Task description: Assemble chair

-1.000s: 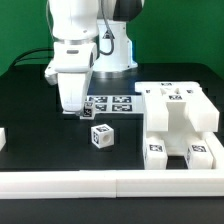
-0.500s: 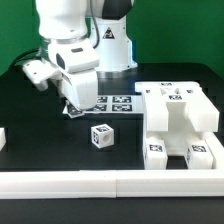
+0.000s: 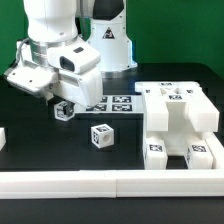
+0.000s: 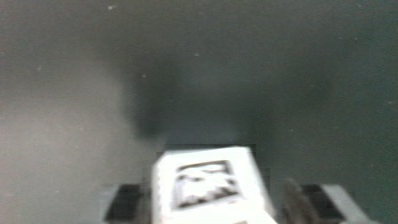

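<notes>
My gripper (image 3: 63,112) is tilted over the black table toward the exterior view's left and is opening around a small white tagged chair part (image 3: 64,109). In the wrist view that part (image 4: 210,180) is in the space between the two dark fingers (image 4: 125,202) of my gripper (image 4: 217,208). A small white tagged cube-like part (image 3: 100,135) lies loose on the table, to the right of the gripper. The bigger block of chair parts (image 3: 180,118) with several tags stands at the exterior view's right.
The marker board (image 3: 113,102) lies flat behind the loose part. A long white border rail (image 3: 110,181) runs along the front. A white piece (image 3: 2,138) shows at the left edge. The robot base (image 3: 110,45) stands at the back.
The arm has swung toward the exterior view's left and tilted over. The gripper has moved left off the marker board's edge with the small tagged part in it.
</notes>
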You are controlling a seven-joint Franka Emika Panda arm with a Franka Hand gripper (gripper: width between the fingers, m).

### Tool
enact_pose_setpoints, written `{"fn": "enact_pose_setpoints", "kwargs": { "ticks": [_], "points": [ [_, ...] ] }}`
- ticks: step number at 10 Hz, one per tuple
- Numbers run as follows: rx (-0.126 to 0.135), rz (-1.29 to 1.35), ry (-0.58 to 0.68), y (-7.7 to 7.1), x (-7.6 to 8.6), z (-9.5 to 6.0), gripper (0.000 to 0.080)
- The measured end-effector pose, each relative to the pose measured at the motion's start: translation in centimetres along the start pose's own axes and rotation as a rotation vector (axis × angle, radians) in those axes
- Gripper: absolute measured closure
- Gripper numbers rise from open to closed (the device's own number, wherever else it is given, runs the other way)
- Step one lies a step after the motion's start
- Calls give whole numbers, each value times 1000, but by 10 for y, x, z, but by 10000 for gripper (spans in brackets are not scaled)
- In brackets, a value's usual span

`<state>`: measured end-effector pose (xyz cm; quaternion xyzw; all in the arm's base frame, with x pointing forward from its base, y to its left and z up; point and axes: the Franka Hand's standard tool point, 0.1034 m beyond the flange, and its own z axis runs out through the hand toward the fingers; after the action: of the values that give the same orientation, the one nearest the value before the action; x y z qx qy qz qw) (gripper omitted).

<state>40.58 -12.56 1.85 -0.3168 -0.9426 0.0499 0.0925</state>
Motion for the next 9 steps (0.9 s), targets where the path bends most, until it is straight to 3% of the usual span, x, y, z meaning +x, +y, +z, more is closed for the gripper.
{"fn": "enact_pose_setpoints", "kwargs": {
  "ticks": [1, 2, 3, 6, 9],
  "points": [
    [1, 4, 0, 0, 0, 0, 260],
    [1, 20, 0, -1, 0, 0, 260],
    [2, 40, 0, -1, 0, 0, 174],
    [-17, 344, -44, 8, -8, -17, 151],
    [-33, 772, -102, 33, -5, -37, 151]
  ]
}}
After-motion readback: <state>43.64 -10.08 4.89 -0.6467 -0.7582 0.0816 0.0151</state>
